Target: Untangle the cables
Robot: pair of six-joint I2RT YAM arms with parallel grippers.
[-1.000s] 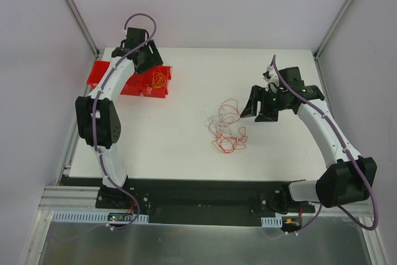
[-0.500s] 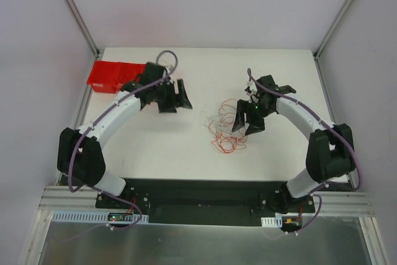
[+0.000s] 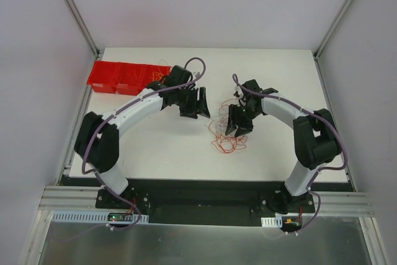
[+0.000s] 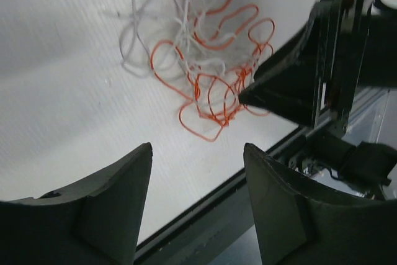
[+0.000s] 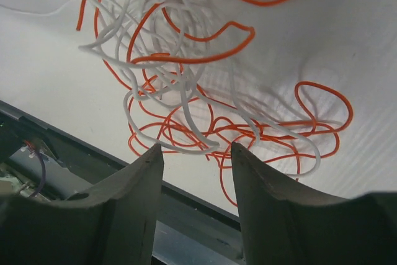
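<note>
The cables (image 3: pixel 227 143) are a loose tangle of thin orange-red and white wires lying mid-table. My left gripper (image 3: pixel 202 103) is open and empty, just left of the tangle. In the left wrist view the gripper (image 4: pixel 197 153) sits short of the wires (image 4: pixel 208 88), with the right gripper's black body (image 4: pixel 298 88) beyond them. My right gripper (image 3: pixel 238 123) is open, low over the tangle's right side. In the right wrist view the gripper (image 5: pixel 195 148) has a white loop (image 5: pixel 186 147) lying at the gap between its fingertips, not clamped.
Red bins (image 3: pixel 118 77) stand at the back left, and the rightmost holds an orange-yellow wire (image 3: pixel 159 74). The table's black front edge (image 5: pixel 93 159) lies close in front of the tangle in the wrist views. Grey walls and frame posts enclose the table.
My left arm swung from the red bins to the middle, ending just left of the tangle. My right arm moved left and down onto the tangle's right side.
</note>
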